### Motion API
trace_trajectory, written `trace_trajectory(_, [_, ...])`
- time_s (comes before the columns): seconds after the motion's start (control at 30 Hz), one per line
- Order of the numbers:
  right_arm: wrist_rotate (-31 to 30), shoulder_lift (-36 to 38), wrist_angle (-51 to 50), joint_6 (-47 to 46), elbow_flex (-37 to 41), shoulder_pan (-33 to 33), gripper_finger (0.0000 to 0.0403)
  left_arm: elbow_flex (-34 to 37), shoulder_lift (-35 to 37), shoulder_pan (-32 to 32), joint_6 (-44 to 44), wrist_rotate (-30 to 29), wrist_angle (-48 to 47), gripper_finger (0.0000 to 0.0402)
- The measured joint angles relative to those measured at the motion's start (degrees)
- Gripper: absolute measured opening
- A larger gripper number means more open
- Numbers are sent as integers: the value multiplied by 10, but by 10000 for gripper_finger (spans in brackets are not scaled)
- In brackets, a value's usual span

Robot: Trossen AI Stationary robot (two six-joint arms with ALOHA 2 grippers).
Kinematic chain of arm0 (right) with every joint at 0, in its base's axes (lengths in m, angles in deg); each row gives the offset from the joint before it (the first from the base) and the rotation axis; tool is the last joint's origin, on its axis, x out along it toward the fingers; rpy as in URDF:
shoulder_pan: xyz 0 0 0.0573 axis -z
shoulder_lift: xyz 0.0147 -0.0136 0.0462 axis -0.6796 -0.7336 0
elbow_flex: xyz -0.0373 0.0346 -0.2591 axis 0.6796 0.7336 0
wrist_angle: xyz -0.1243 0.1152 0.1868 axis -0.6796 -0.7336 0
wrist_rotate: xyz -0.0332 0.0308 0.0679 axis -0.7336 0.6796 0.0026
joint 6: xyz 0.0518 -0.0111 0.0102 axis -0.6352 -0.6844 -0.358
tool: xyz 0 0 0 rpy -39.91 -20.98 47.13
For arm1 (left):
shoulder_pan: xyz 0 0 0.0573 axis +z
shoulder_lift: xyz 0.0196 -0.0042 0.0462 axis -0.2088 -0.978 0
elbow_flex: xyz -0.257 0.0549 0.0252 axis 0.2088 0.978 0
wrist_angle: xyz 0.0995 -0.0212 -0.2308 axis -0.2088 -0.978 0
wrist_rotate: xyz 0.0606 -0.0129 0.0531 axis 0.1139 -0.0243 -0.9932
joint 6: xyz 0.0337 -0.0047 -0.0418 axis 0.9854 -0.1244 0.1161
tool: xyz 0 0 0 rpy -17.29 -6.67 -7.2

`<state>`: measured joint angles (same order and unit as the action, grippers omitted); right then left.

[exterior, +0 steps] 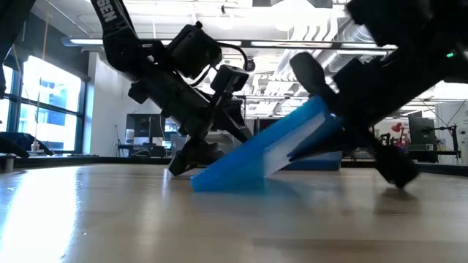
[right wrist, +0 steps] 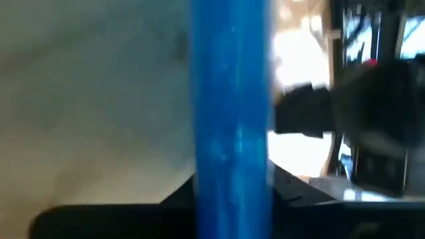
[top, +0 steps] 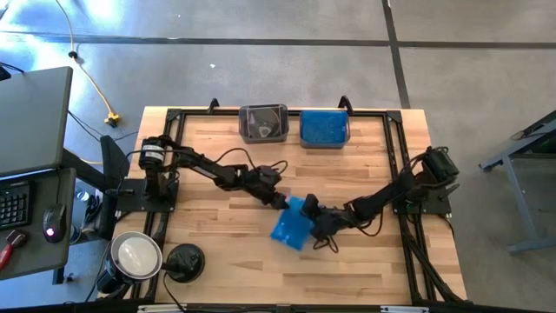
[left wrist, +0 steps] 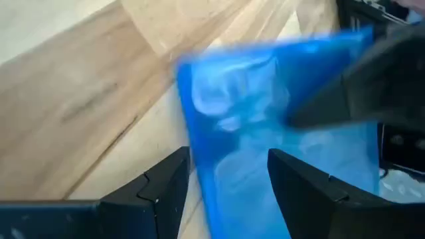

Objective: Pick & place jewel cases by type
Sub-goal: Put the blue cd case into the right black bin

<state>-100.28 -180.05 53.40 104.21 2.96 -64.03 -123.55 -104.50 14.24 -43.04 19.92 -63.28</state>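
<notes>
- A pale wooden butcher-block counter [top: 217, 174] is seen from above, with two dark robot arms reaching toward its middle from the left and right sides.
- A thin, flat, square blue plastic jewel case [top: 291, 223] sits near the centre of the counter, slightly toward the front, between the two arms.
- In the level view, the blue case [exterior: 256, 157] is tilted: its lower edge rests on the counter and its upper edge is raised toward the right arm.
- The right hand [top: 317, 217] is closed around the raised edge of the blue case, holding it up off the wood.
- The left hand [top: 282, 202] is at the case's other side, its two dark fingers [left wrist: 156, 192] spread apart with the edge of the blue case [left wrist: 279, 133] lying between them; whether they touch it cannot be told.
- At the back edge of the counter stand two smoky translucent rectangular tubs, side by side.
- The left tub [top: 262, 124] holds dark or clear cases showing a shiny disc.
- The right tub [top: 325, 129] holds blue cases.
- A round black disc-shaped object [top: 184, 258] sits at the counter's front left corner.
</notes>
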Motion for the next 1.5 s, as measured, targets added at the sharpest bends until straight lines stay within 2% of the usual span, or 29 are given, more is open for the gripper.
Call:
trace_trajectory(0.1, [4, 1, 0, 0, -1, -14, 23, -1, 0, 23, 11, 19, -2, 201])
trace_trajectory(0.17, [-36, 1, -5, -1, -1, -24, 9, -1, 0, 40, 17, 41, -1, 201])
trace_trajectory(0.37, [-176, 1, -39, -9, 0, -45, 24, -7, -1, 106, 95, 165, 7, 201])
trace_trajectory(0.53, [-269, 22, -52, -95, 0, -47, 22, -35, -5, 156, 127, 197, -4, 201])
trace_trajectory(0.67, [-352, 63, -78, -101, 0, -45, 7, -62, 4, 185, 146, 225, 8, 202])
trace_trajectory(0.83, [-438, 152, -122, -42, 0, -23, 10, -76, 30, 195, 180, 246, 6, 202])
trace_trajectory(0.93, [-463, 221, -130, -29, 0, -4, 17, -78, 67, 201, 212, 240, 6, 202])
trace_trajectory(1.1, [-426, 339, -132, -46, 0, 48, 13, -78, 144, 209, 278, 217, -14, 202])
trace_trajectory(1.17, [-382, 382, -154, -70, 0, 74, 10, -78, 181, 206, 315, 200, -45, 202])
trace_trajectory(1.27, [-277, 433, -207, -134, 0, 119, 9, -78, 233, 195, 379, 149, -120, 202])
trace_trajectory(1.37, [-195, 463, -284, -201, 0, 177, 11, -78, 283, 176, 434, 43, -222, 202])
trace_trajectory(1.5, [-74, 473, -424, -235, -4, 259, 13, -78, 318, 123, 440, -140, -349, 202])
